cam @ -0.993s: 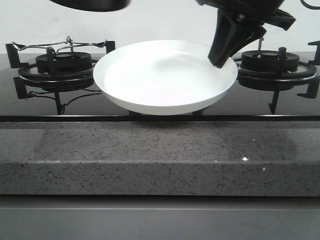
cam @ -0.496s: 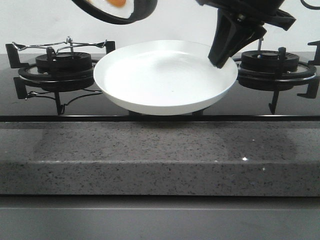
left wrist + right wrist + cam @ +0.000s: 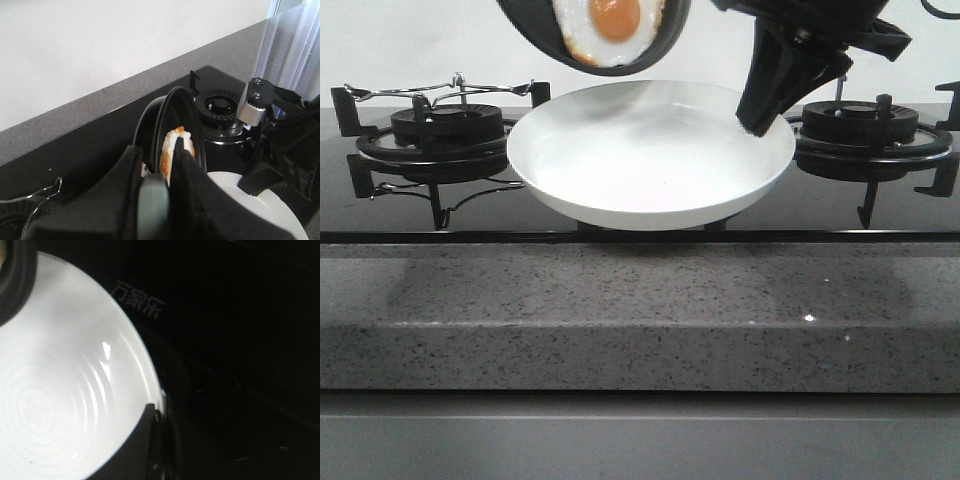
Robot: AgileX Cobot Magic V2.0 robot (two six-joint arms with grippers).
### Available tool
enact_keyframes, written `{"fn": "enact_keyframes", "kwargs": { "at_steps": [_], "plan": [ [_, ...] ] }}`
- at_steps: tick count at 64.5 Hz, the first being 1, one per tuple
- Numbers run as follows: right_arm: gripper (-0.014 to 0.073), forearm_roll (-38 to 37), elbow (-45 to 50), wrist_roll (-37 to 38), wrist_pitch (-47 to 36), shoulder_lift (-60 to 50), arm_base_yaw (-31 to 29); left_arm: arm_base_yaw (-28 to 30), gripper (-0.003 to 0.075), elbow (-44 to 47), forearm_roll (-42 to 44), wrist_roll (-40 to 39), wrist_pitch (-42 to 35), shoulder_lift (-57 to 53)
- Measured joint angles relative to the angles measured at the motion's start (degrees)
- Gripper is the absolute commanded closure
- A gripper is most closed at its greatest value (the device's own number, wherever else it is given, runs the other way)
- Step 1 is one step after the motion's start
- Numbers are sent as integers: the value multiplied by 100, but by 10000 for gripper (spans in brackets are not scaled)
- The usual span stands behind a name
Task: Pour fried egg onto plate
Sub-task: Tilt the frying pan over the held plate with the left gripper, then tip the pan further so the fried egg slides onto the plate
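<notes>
Black pan (image 3: 595, 35) tips above my white plate (image 3: 650, 150) so the fried egg (image 3: 610, 28) can slide down. My left end effector (image 3: 167, 200) clamps its handle; my right end effector (image 3: 767, 110) pinches the plate's rim, keeping it steady.

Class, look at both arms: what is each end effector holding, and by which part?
Left end effector grips the black round frying pan by its handle; right end effector pinches the glossy white round plate at its rim.
</notes>
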Motion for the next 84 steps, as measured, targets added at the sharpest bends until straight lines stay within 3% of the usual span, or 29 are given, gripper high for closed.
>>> {"fn": "enact_keyframes", "kwargs": {
  "at_steps": [52, 84],
  "plan": [
    [654, 0, 0, 0, 0, 0, 0, -924, 740, 0, 1553, 0, -284, -24],
    [654, 0, 8, -5, 17, 0, 0, -1031, 740, 10, 1736, -156, -468, -33]
  ]
}}
